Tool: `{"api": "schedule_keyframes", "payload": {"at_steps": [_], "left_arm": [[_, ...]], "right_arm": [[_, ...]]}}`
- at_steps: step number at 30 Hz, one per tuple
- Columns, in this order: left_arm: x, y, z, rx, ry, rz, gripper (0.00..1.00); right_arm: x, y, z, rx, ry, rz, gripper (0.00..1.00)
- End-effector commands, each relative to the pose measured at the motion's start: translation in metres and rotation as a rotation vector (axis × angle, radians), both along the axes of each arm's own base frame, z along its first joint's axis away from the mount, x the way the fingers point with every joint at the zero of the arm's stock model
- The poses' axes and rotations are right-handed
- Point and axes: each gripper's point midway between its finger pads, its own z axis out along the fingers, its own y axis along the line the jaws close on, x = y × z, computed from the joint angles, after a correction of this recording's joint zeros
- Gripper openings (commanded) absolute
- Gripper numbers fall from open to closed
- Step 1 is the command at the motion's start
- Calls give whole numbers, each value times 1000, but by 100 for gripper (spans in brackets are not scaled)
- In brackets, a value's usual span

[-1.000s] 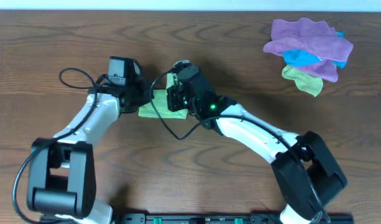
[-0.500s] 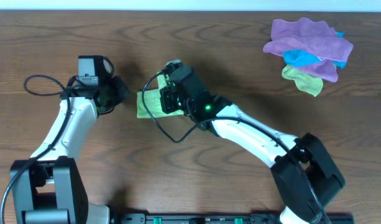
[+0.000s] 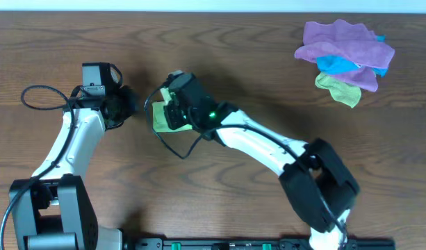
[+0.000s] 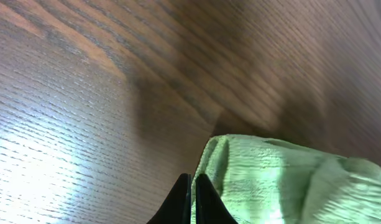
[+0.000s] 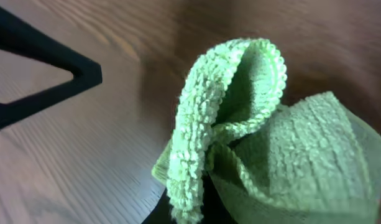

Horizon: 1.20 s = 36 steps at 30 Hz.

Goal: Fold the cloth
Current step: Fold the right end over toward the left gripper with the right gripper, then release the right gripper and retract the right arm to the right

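Pinching a doubled-over bunch of the cloth [image 5: 199, 124], the right gripper [image 3: 169, 111] was closed on the lime-green towel left of centre in the overhead view, with most of the fabric hidden under the wrist. In the right wrist view a looped fold stood up from the grip at the bottom of the frame. The pads themselves were buried in pile, so how deep the bite went could not be told. The left gripper [image 4: 191, 198] was closed on nothing, its tips together over the table [image 3: 268, 62] just beside the cloth's rounded edge, which filled the lower right of its own view. The towel looked light, soft and limp, with a thick grippy nap. It would probably sag and bunch rather than hold a crease, and drag on the wood rather than slide. A corner or a single edge layer seemed the better place to take hold, since a grab in the middle would likely gather several layers. The heap of purple, blue and light green cloths [image 3: 345, 55] lay well apart in the upper right.
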Motion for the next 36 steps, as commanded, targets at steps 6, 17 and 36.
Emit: {"api": "schedule_keyframes", "payload": {"at_steps": [6, 17, 36], "left_arm": [[-4, 8, 0, 30, 4, 7, 6], [-6, 14, -1, 26, 14, 23, 6], [-6, 40, 2, 5, 4, 88, 6]], "right_arm": [[-5, 18, -10, -18, -3, 52, 1], [-5, 21, -27, -31, 6, 55, 19], [-21, 36, -14, -29, 34, 126, 85]]}}
